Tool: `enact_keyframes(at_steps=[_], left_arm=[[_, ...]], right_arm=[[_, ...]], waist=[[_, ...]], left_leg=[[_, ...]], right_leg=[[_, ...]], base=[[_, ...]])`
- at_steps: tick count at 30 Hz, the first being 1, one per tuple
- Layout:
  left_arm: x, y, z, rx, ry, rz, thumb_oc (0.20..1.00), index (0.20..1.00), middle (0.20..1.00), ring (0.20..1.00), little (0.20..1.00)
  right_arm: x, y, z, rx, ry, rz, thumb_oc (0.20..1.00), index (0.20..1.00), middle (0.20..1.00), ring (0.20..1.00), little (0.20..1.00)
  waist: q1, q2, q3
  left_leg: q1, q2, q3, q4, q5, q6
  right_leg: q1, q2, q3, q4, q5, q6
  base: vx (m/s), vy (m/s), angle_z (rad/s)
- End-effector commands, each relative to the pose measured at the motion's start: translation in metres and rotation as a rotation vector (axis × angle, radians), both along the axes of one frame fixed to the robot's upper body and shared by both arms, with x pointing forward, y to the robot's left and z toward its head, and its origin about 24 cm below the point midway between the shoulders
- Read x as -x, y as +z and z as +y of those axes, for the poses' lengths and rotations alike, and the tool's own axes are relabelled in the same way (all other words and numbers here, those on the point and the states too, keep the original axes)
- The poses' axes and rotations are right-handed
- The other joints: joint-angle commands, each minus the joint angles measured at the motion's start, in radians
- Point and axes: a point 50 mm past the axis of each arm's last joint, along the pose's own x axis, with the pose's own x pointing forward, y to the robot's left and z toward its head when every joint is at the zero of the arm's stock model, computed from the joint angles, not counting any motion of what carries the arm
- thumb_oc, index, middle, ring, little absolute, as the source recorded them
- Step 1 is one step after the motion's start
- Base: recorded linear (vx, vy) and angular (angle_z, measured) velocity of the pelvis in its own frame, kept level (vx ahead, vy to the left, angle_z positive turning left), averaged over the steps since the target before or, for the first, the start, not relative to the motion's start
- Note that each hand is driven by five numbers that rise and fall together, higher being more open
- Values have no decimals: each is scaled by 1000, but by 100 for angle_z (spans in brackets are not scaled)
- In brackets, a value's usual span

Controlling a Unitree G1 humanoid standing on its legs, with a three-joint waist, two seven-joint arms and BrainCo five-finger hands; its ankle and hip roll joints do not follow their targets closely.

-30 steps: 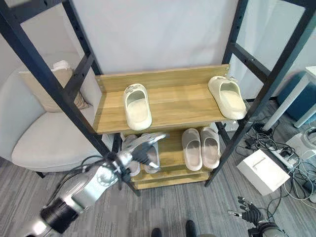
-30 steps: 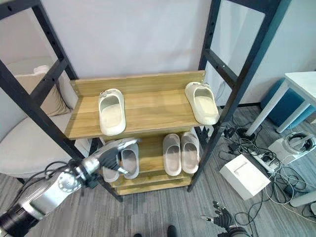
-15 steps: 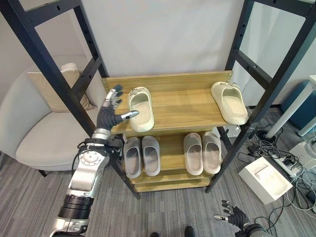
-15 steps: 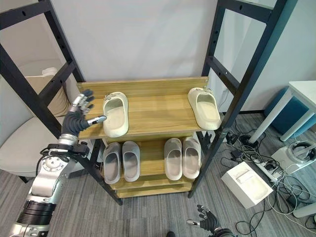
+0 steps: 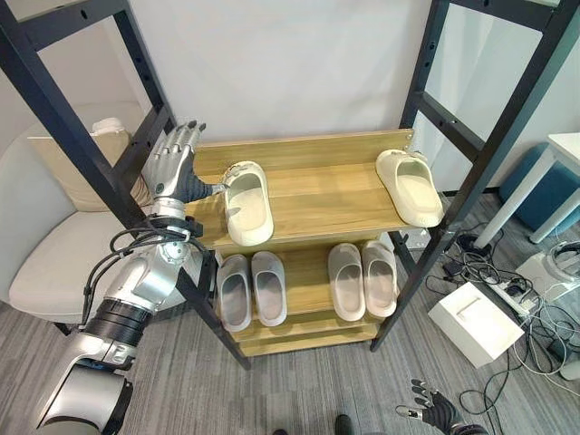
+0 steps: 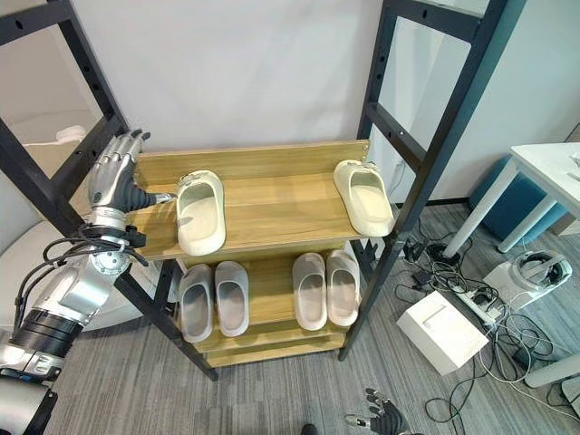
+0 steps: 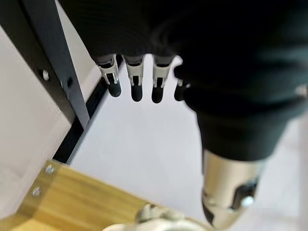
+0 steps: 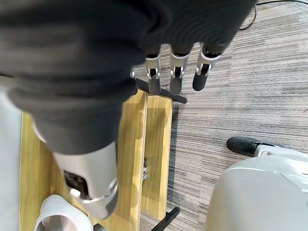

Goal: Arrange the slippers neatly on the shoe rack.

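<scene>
On the upper wooden shelf (image 5: 326,195) lie two cream slippers far apart: one (image 5: 247,201) near the left end, toe toward the wall, and one (image 5: 410,186) at the right end. My left hand (image 5: 172,168) is raised at the shelf's left end, open with fingers pointing forward and slightly up. Its thumb (image 7: 228,190) points at the left cream slipper, close to its side; I cannot tell if they touch. The lower shelf (image 5: 308,272) carries two grey pairs, one (image 5: 251,288) on the left and one (image 5: 362,279) on the right. My right hand (image 5: 433,412) hangs open, low by the floor.
Black rack posts (image 5: 109,172) stand on either side of the shelves. A pale armchair (image 5: 54,263) with a cushion sits left of the rack. A white box (image 5: 476,322), a power strip and cables lie on the floor at right, beside a white table (image 5: 562,149).
My left hand has risen from in front of the lower shelf to the left end of the upper shelf, beside the cream slipper. The camera has shifted a little.
</scene>
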Motion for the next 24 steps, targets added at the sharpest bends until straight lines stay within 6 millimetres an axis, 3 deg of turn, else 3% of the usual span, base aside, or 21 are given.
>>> enact_keyframes(at_steps=[1, 5, 14, 24], left_arm=[[-16, 37, 0, -60, 45, -118, 1000, 1000, 1000, 1000, 1000], [-22, 34, 2, -81, 82, -91, 1000, 1000, 1000, 1000, 1000], [-42, 55, 28, -158, 241, -49, 1000, 1000, 1000, 1000, 1000], [-52, 66, 41, -216, 320, 14, 1000, 1000, 1000, 1000, 1000]], right_arm=[[-21, 19, -1, -3, 33, -139, 1000, 1000, 1000, 1000, 1000], [-21, 21, -1, -5, 33, -148, 1000, 1000, 1000, 1000, 1000], [-21, 27, -7, -2, 25, -174, 1000, 1000, 1000, 1000, 1000], [-29, 31, -6, -21, 14, -205, 1000, 1000, 1000, 1000, 1000]], waist=[[-7, -28, 7], [-13, -27, 12], [-46, -23, 34], [-66, -14, 57]], left_leg=[[39, 1, 23, 0, -20, -43], [39, 2, 29, 0, -22, -41], [24, 9, 50, 0, -15, -43], [12, 15, 76, 0, -11, -46]], right_leg=[[79, -43, -1, 15, -22, 81], [73, -41, 9, 17, -22, 81], [41, -32, 32, 24, -18, 84], [5, -23, 59, 32, -11, 88]], base=[[11, -9, -11], [7, -1, -10], [-4, -4, -8], [-8, -8, -8]])
